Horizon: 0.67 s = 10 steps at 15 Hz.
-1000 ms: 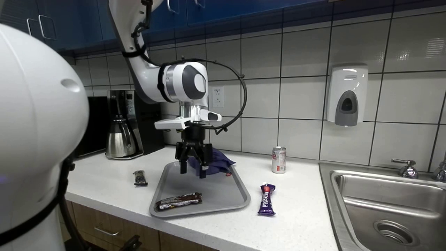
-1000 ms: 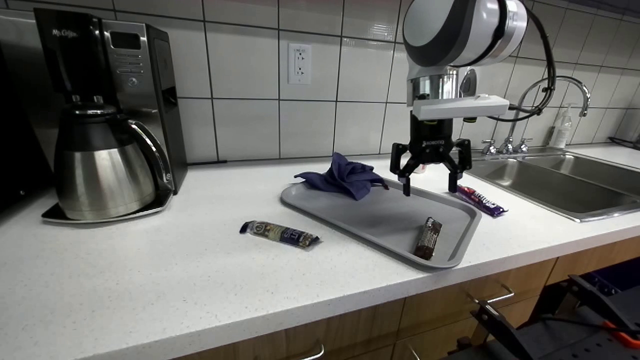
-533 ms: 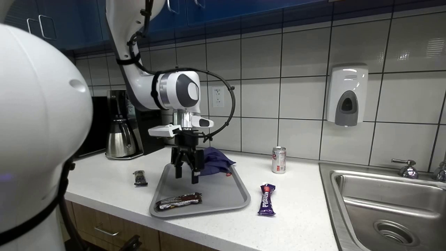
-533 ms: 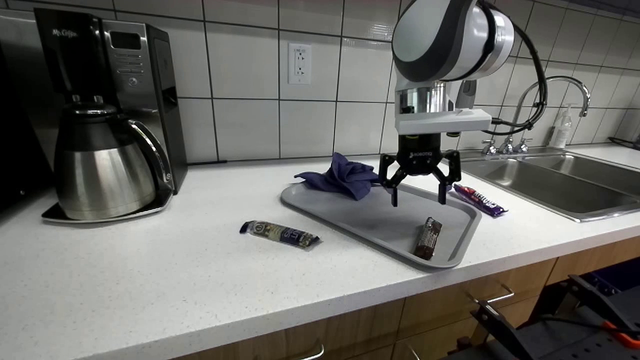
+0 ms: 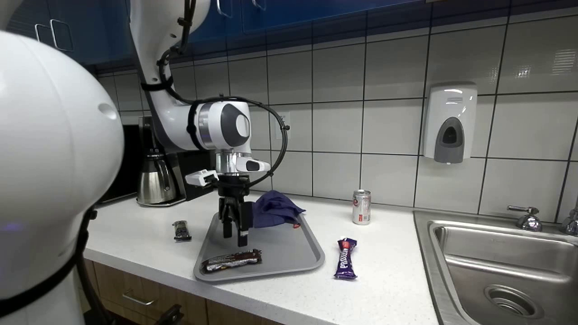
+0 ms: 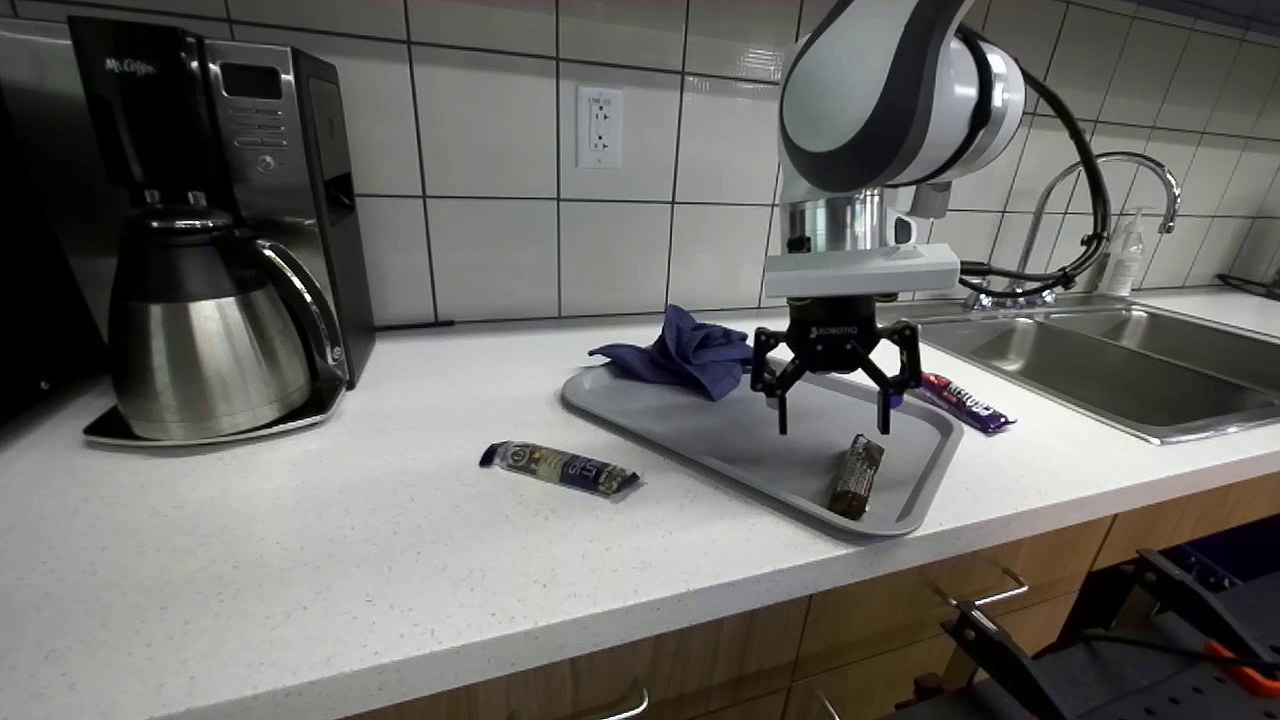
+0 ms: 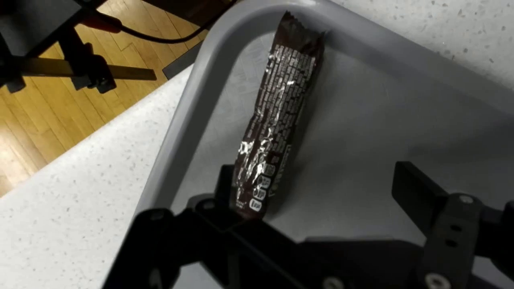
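Gripper: jaws wide apart, holding nothing, above the tray. Brown wrapped bar lies flat near 1 corner; the raised rim presumably prevents sliding off. Purple cloth overlaps the far edge.

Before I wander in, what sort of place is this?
Most likely a kitchen, though whether at a home or a workplace I can't tell. A metal sink is set into the counter, a coffee maker stands nearby, and blue cabinets hang overhead.
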Tool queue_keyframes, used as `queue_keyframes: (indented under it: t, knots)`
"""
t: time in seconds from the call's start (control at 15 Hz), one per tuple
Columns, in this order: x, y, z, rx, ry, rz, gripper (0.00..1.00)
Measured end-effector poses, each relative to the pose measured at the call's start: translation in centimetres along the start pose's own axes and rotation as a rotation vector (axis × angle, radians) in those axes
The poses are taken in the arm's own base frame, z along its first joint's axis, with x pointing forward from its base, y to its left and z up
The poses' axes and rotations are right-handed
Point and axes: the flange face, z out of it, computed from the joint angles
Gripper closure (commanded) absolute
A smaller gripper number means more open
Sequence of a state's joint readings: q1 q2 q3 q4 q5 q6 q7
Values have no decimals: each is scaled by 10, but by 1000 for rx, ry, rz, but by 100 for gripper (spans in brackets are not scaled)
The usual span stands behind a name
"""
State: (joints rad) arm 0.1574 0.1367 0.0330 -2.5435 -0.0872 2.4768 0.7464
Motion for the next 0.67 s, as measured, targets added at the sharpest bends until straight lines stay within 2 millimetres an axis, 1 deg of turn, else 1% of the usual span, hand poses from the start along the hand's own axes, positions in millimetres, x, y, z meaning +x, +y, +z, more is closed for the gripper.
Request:
queue_keyframes:
  t: [0.67]
  knots:
    - [-15,13,21,-18,-13,105,0]
